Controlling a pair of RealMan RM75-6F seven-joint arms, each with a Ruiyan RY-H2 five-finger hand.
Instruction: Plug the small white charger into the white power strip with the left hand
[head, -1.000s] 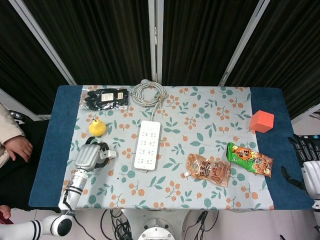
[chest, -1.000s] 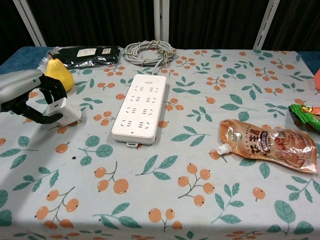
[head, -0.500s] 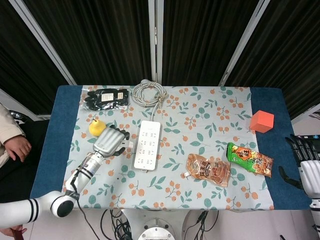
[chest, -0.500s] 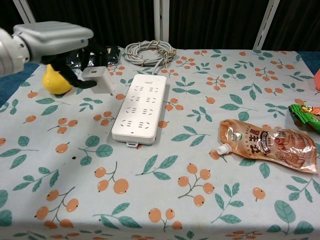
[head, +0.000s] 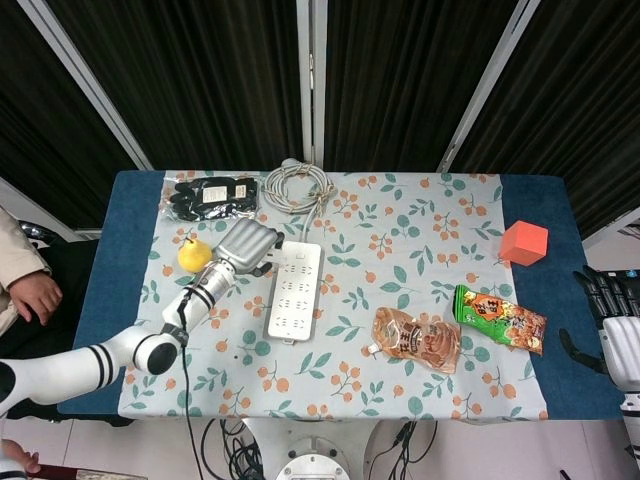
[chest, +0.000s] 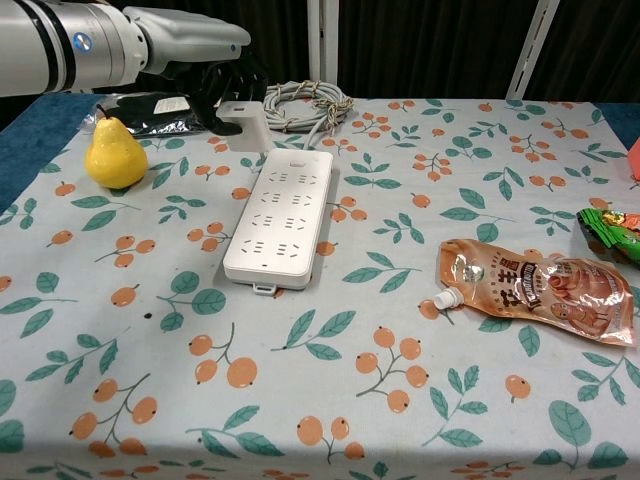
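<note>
The white power strip (head: 294, 289) (chest: 281, 216) lies lengthwise in the middle-left of the floral tablecloth. My left hand (head: 249, 246) (chest: 205, 55) is raised off the table beside the strip's far left corner, holding the small white charger (chest: 243, 122) (head: 262, 264). The charger hangs in the air just left of the strip's far end, not touching it. My right hand (head: 614, 322) shows only at the right edge of the head view, off the table, fingers spread and holding nothing.
A yellow pear (head: 194, 254) (chest: 115, 154) sits left of the strip. Black gloves (head: 211, 196) and the coiled grey cable (head: 296, 186) lie at the back. Two snack pouches (head: 416, 339) (head: 500, 318) and an orange cube (head: 523, 242) are on the right.
My left hand has carried the charger up and to the right, from beside the pear at the table's left to the strip's far left corner. The right hand has barely moved.
</note>
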